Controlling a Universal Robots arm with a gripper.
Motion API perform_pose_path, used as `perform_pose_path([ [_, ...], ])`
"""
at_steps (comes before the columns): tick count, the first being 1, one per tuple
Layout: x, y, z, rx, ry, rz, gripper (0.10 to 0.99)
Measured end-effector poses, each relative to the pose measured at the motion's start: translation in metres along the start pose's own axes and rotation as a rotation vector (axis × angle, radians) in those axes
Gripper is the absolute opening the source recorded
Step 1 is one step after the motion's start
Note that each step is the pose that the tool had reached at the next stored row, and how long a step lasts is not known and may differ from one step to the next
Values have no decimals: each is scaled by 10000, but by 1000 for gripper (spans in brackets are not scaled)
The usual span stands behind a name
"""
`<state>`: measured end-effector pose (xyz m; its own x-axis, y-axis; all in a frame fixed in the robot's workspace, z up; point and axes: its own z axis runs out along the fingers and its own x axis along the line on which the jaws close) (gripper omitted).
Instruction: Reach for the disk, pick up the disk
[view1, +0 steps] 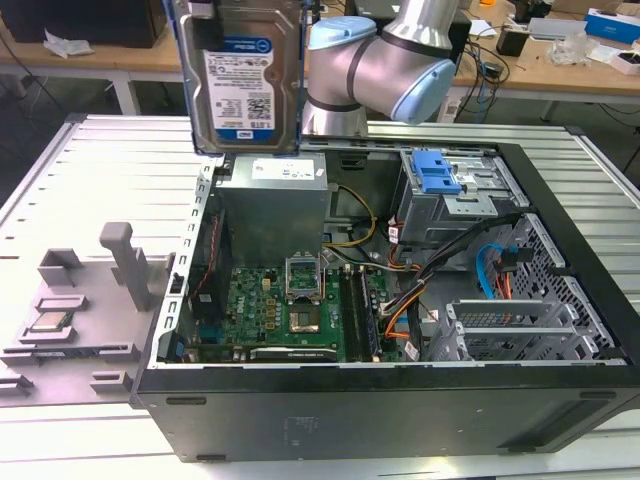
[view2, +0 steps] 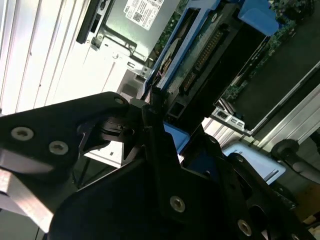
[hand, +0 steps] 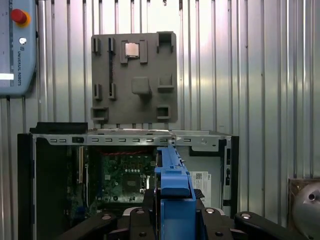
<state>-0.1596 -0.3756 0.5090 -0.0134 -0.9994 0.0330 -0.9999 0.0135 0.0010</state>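
the disk (view1: 240, 80) is held upright over the open case (view1: 560, 330), fingers (hand: 148, 210) clamped on its flat faces; judged stiff, weighty, shock-sensitive

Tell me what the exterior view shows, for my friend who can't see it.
A disk hangs upright, label toward us, high over an open computer case on a ribbed metal table, with the robot arm behind it. On the exterior view's left sits a gray tray holding a small chip.
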Motion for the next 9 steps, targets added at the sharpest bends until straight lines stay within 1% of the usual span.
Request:
perform_pose_path([
  [1, 0, -30, 0, 0, 0, -1, 365],
  [4, -3, -209, -1, 0, 1, 0, 365],
  [6, -4, -278, -1, -1, 1, 1, 365],
  [9, -6, -405, -1, 0, 1, 1, 365],
])
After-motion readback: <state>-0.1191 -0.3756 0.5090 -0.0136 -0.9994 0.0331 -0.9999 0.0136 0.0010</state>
